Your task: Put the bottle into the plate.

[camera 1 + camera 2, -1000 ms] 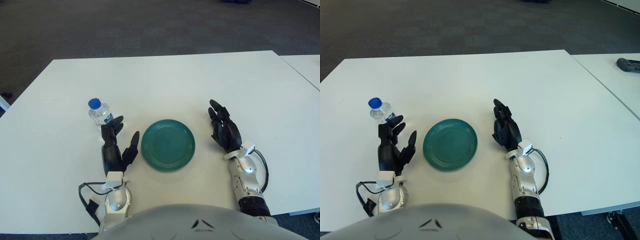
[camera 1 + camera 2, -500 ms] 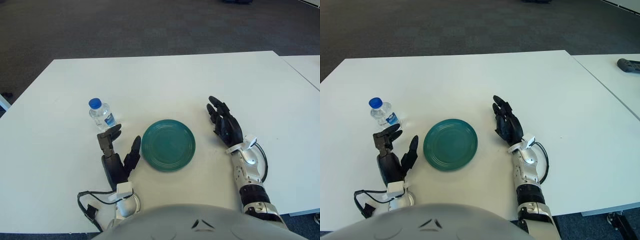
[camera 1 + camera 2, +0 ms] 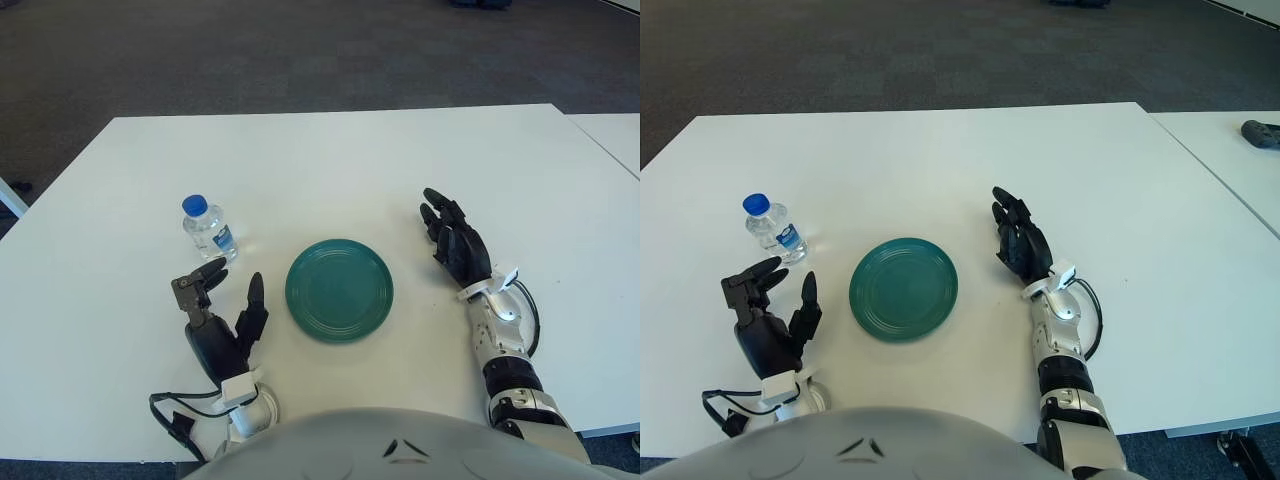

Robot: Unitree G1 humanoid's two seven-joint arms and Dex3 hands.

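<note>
Left hand open, roughly level, near bottle, left of plate.

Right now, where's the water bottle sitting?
The bottle stands upright on the white table, on the robot's left, apart from the green plate and just beyond the open left hand.

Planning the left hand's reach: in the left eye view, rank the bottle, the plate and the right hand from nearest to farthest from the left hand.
From the left hand:
1. Bottle, just beyond it, upright on the table.
2. Plate, to its right; nearly as close as the bottle.
3. Right hand, beyond the plate's far side.
</note>
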